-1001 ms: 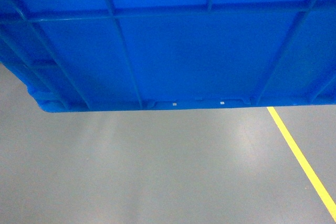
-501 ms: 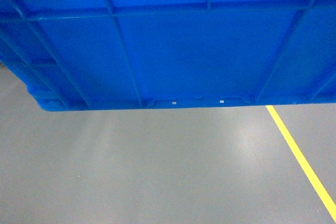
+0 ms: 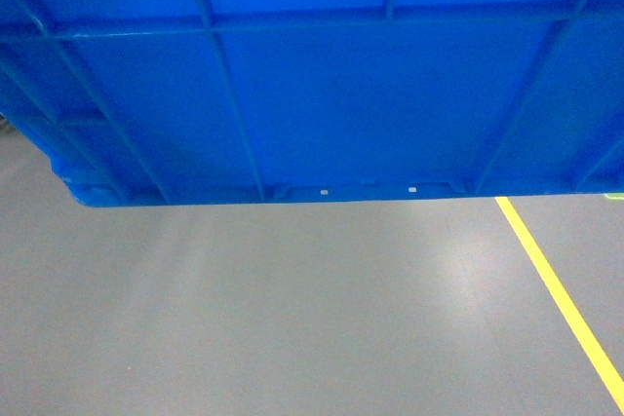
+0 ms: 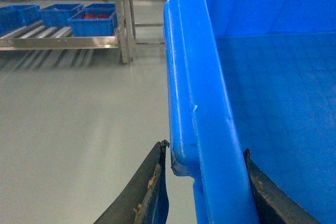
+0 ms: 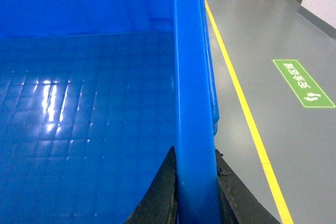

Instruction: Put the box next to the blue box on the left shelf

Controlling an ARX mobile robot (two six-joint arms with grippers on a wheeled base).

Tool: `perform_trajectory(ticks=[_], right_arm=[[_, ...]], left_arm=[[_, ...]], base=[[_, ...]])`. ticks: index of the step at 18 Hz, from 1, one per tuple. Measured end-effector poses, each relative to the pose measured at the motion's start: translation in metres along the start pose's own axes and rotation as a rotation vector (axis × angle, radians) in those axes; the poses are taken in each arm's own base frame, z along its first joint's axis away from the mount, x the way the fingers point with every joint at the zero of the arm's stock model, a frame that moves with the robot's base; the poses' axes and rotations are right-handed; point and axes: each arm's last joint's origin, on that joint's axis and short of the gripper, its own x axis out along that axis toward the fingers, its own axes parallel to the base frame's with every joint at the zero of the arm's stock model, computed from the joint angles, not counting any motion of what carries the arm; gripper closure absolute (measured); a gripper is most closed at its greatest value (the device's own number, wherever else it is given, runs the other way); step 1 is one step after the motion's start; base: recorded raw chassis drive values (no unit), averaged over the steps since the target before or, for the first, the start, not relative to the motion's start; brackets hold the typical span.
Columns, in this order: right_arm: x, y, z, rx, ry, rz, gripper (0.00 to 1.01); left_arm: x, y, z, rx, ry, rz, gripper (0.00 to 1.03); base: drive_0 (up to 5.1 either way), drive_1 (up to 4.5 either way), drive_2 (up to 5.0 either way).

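The box (image 3: 312,85) is a big bright-blue ribbed crate held off the grey floor, and its wall fills the top half of the head view. My left gripper (image 4: 207,184) is shut on the box's left rim (image 4: 189,77), one dark finger outside and one inside. My right gripper (image 5: 197,187) is shut on the right rim (image 5: 191,77) the same way. The box's inside (image 5: 84,103) holds nothing. In the left wrist view the left shelf (image 4: 58,41) stands far off at the top left, a silvery rack with roller tracks. Several blue boxes (image 4: 93,22) sit on it.
A yellow floor line (image 3: 561,294) runs along my right side, also seen as the yellow line (image 5: 241,103) beside the box. A green floor sign (image 5: 303,83) lies beyond it. A metal rack post (image 4: 123,19) stands at the shelf's right end. Bare grey floor (image 4: 79,129) lies between me and the shelf.
The box stays held in nearly the same place. The floor under it has shifted slightly, and a sliver of green has come into view at the right edge.
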Motion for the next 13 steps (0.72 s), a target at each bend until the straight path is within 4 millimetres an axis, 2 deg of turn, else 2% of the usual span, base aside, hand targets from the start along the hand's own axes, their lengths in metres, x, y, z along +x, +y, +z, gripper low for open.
perform_trajectory(ticks=[13], right_arm=[[-0.0002,-0.0001,0.0002,0.000,-0.001,-0.001,0.92]], left_arm=[[0.0000,0.0000,0.0000,-0.001,0.000,0.000,0.71]], base=[[0.1,4.15,-4.0]])
